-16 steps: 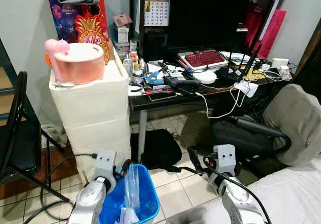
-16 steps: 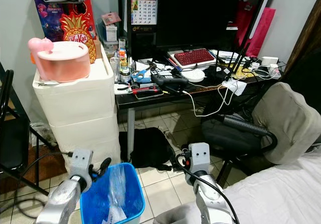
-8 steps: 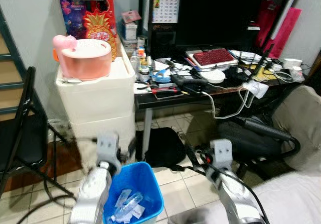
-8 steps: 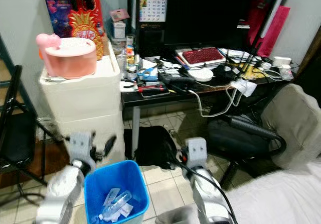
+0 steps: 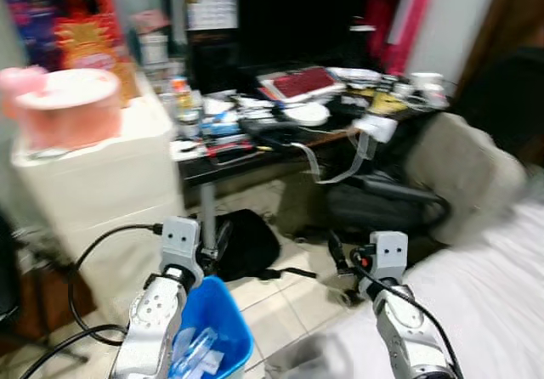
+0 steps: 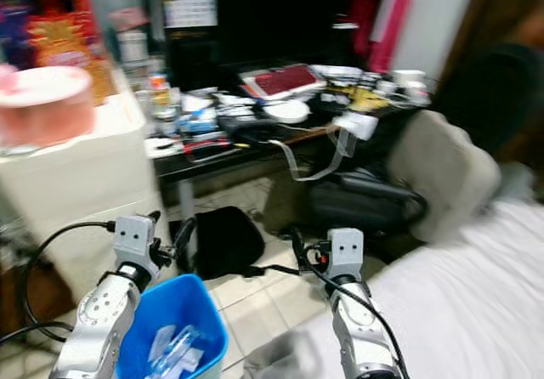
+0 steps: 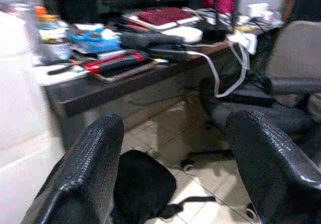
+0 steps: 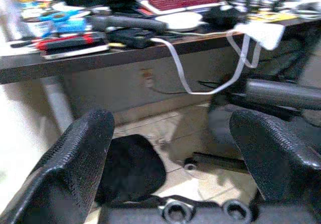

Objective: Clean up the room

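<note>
Blue bin (image 5: 225,332) holds what looks like clear plastic trash; left end effector (image 7: 175,174) and right end effector (image 8: 170,169) gape empty.

A dark desk (image 5: 255,154) stood cluttered, with a red keyboard (image 5: 297,82) on top and a white cable (image 5: 327,171) hanging off its edge. A grey chair (image 5: 459,175) sat beside it. White drawers (image 5: 93,183) carried a pink tub (image 5: 64,107). A black bag (image 5: 246,243) lay on the tiled floor (image 5: 289,298).
</note>
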You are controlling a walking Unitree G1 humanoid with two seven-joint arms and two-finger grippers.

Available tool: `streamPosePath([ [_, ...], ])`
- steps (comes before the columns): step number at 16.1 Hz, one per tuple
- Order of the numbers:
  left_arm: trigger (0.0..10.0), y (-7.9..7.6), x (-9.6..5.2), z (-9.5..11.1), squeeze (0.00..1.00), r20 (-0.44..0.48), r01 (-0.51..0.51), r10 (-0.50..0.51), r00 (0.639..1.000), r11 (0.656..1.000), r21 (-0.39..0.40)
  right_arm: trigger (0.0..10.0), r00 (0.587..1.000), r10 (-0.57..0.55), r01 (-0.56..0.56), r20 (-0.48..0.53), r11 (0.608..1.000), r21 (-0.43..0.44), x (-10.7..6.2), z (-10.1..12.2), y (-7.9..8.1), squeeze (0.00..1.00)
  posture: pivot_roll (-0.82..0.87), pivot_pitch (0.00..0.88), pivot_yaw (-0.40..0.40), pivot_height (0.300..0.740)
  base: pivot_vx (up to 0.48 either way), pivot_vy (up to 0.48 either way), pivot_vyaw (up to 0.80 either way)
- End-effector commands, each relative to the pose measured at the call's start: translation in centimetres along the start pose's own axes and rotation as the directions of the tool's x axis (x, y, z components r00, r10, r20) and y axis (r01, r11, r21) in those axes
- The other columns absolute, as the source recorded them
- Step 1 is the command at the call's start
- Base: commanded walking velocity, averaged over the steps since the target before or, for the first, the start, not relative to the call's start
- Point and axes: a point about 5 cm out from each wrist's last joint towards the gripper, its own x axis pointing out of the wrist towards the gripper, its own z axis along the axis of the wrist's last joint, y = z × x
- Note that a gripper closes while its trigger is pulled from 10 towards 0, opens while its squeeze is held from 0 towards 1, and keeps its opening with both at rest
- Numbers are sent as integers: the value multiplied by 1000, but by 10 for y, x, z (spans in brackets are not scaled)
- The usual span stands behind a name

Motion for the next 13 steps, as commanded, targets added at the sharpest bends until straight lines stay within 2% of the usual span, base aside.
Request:
streamPosePath([
  [1, 10000, -4, 2, -1, 0, -7, 14, -13, 1000, 1000, 13, 10000, 1000, -20, 20, -5, 1000, 2, 0, 0, -4, 0, 73, 0, -50, 740, 0, 0, -788],
  [3, 10000, -12, 5, -3, 0, -9, 41, -41, 999, 999, 29, 10000, 1000, -20, 20, -5, 1000, -13, -2, 0, -7, 0, 56, 0, -53, 740, 0, -480, -788],
  [5, 10000, -11, 6, -4, 0, -12, 36, -36, 999, 999, 12, 10000, 999, -35, 34, -5, 999, -18, -3, 1, -11, 0, 54, 0, -61, 740, 0, -420, -788],
  [7, 10000, -2, 5, -7, 0, -35, -18, 18, 999, 1000, -1, 10000, 998, -63, 62, -22, 998, -22, -6, -2, -17, 0, 55, 0, -72, 740, 0, 0, -788],
  [9, 10000, 2, 3, -8, 0, -29, -24, 24, 999, 1000, -4, 10000, 997, -69, 69, -31, 997, -20, -8, -3, -20, 0, 58, 0, -76, 740, 0, 0, -788],
  [10, 10000, 7, -1, -9, 0, -27, -39, 39, 999, 999, 5, 10000, 997, -67, 67, -33, 997, -26, -9, -4, -21, 0, 63, 0, -80, 740, 0, 0, -781],
  [13, 10000, 8, -4, -10, 0, -30, -25, 27, 999, 998, 60, 10000, 996, -87, 86, -18, 996, -22, -9, -3, -22, 0, 74, 0, -79, 740, 0, 0, -779],
])
